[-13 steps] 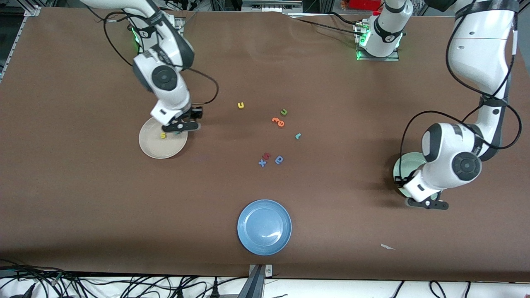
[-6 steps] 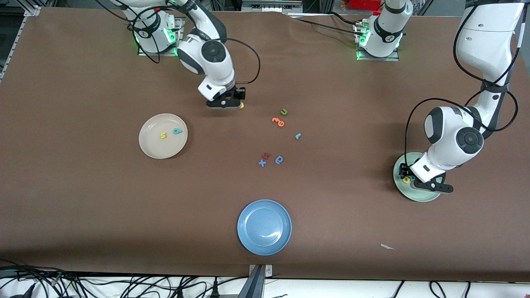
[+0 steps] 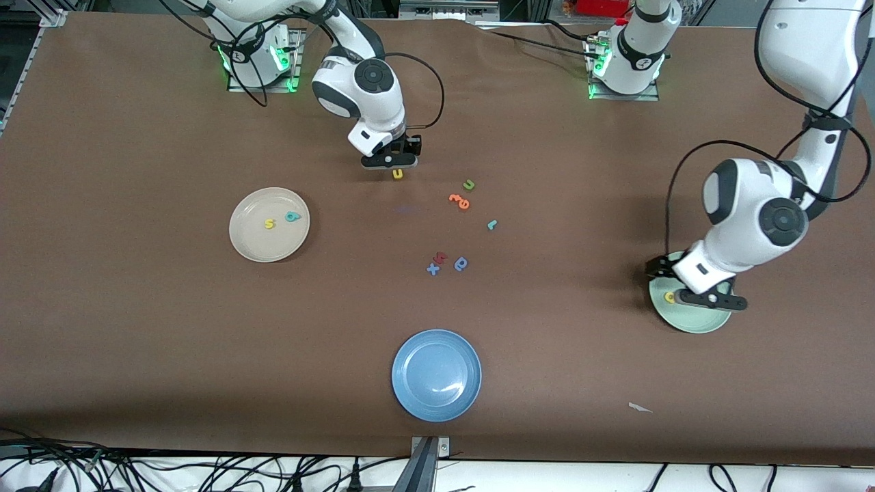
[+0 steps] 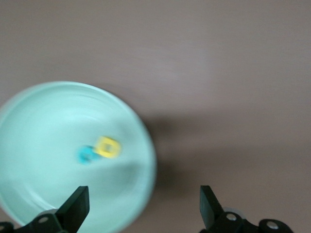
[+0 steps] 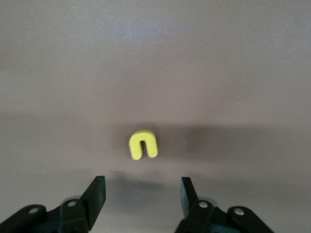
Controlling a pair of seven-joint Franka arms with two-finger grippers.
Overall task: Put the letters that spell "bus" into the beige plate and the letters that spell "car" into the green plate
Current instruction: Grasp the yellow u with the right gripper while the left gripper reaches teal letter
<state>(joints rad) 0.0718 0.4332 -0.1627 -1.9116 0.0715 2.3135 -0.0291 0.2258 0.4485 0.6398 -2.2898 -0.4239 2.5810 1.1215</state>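
- Brown table [image 3: 137, 342], front view: beige plate [image 3: 246, 246] toward the right arm's end already holds yellow s [image 3: 269, 223] and teal b [image 3: 292, 216], so "bus" lacks only its u.
- Right gripper [image 3: 389, 162] hangs over the yellow u [image 3: 397, 173], placed to grab that last letter.
- Green plate [image 3: 697, 321] at the left arm's end; left gripper [image 3: 707, 298] is over it, yellow a [image 3: 670, 296] peeking out beside it on the plate.
- Teal r [image 3: 491, 224] lies loose mid-table, not yet plated; "car" looks unfinished.
- Distractors bunched mid-table: green u [image 3: 469, 184], orange letters [image 3: 460, 200], blue letters [image 3: 448, 265]. Blue plate [image 3: 436, 374], nearest the camera, holds nothing.
- Left wrist view: fingers [image 4: 74, 209] spread wide, nothing between them; a and a teal letter [image 4: 87, 155], likely the c, touching in the green plate.
- Right wrist view: fingers [image 5: 95, 198] apart, gripping nothing; yellow u flat on the table just ahead of the gap, so the gripper seems lined up for a descent and pinch.
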